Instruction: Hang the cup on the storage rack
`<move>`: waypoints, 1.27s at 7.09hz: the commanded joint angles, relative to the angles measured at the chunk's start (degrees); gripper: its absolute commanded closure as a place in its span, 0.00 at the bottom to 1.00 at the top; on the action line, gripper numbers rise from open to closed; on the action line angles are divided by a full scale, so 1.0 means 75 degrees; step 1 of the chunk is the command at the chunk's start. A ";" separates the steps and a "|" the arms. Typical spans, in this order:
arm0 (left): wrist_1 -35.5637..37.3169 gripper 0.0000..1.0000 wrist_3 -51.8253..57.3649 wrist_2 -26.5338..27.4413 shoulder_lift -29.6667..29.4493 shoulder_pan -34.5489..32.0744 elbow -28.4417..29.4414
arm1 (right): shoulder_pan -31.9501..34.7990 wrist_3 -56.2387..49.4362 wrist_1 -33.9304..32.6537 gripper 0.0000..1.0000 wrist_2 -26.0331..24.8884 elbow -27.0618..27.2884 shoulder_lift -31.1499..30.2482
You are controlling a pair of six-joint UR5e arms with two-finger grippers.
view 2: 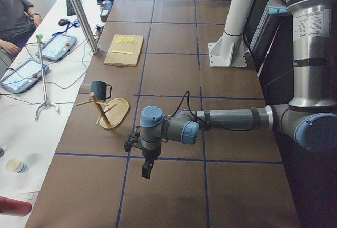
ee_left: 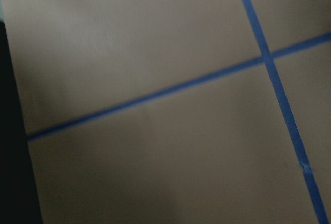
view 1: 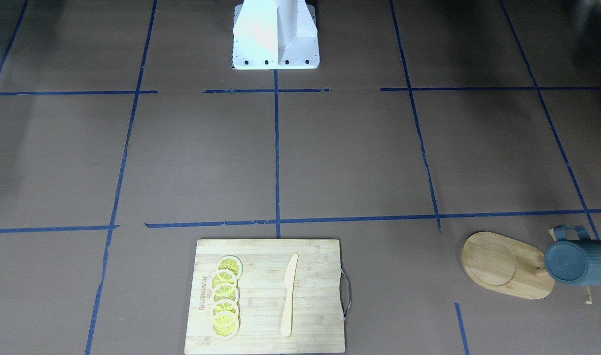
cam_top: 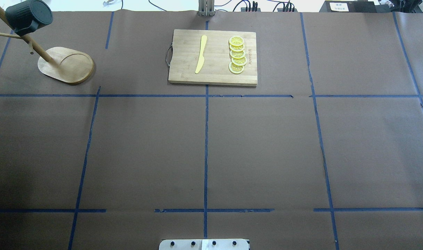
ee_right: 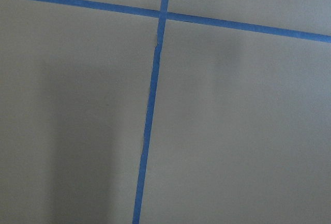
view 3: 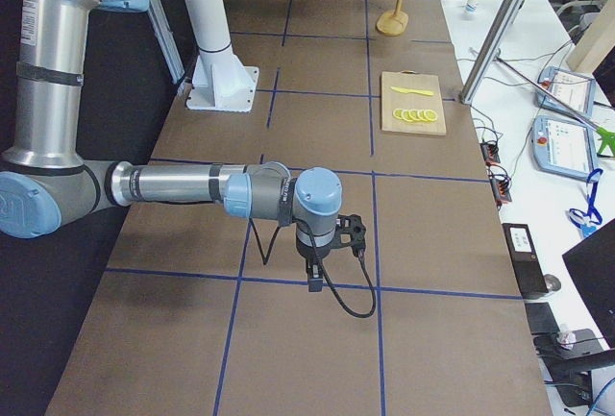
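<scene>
The dark blue-grey cup [cam_top: 27, 15] hangs by its handle on a peg of the wooden storage rack [cam_top: 67, 64], at the table's far left corner. Both also show in the front-facing view, the cup [view 1: 579, 261] over the rack's oval base [view 1: 502, 264], and in the left view, the cup [view 2: 99, 88] on the rack [view 2: 113, 113]. My left gripper [view 2: 146, 170] shows only in the left view, well apart from the rack; I cannot tell if it is open or shut. My right gripper [view 3: 313, 277] shows only in the right view; I cannot tell its state either. Both wrist views show only brown table paper and blue tape.
A bamboo cutting board [cam_top: 214, 74] lies at the far middle of the table with several lemon slices [cam_top: 237, 55] and a yellow knife [cam_top: 201, 53] on it. The robot's white base [view 1: 275, 34] stands at the near edge. An operator [view 2: 13, 17] sits at a side table with tablets.
</scene>
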 commanded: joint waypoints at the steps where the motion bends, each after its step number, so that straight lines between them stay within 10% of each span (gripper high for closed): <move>1: 0.1534 0.00 -0.0376 -0.1867 -0.0051 -0.0065 -0.0048 | 0.0001 0.0196 -0.0057 0.00 0.0001 -0.0008 -0.0041; 9: 0.1555 0.00 -0.0449 -0.2114 0.0054 -0.0698 -0.1138 | -0.0011 0.0326 0.0025 0.00 0.0013 -0.0020 0.0018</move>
